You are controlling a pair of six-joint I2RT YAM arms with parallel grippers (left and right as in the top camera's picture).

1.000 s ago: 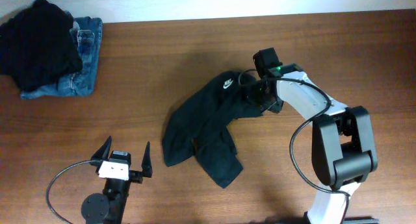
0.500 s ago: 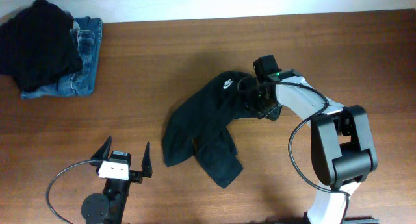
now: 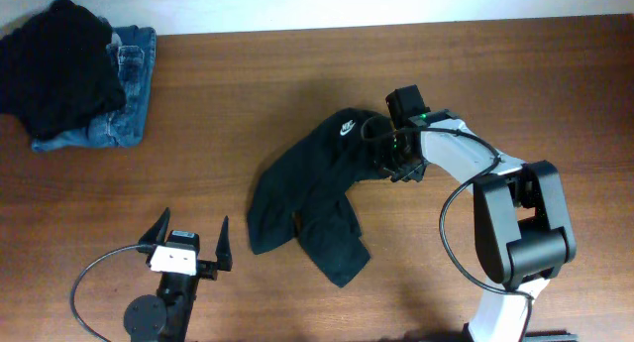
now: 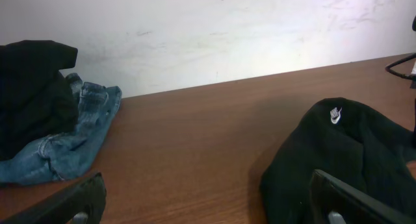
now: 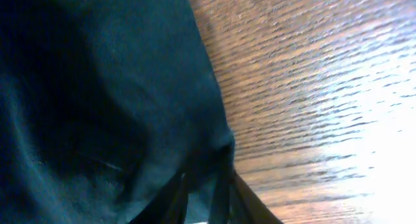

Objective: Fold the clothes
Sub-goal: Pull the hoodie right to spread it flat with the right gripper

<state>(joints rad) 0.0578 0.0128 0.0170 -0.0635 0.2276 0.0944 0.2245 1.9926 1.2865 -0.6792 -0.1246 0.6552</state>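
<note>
Nearest, at 7 o'clock, the left gripper [image 3: 195, 217] hangs with its jaws spread wide and empty, well apart from the cloth, so it cannot steady anything that slides. The dark T-shirt [image 3: 307, 198] lies crumpled mid-table, bunched on a slant from 1 to 7 o'clock, with folds lapped over each other. At its 2 o'clock edge the right gripper [image 3: 393, 159] is pinched narrow on the hem; so thin a bite could slip, or catch two layers and drag the whole heap. Far off at 10 o'clock sit the jeans [image 3: 124, 109] and a black garment [image 3: 54, 69].
</note>
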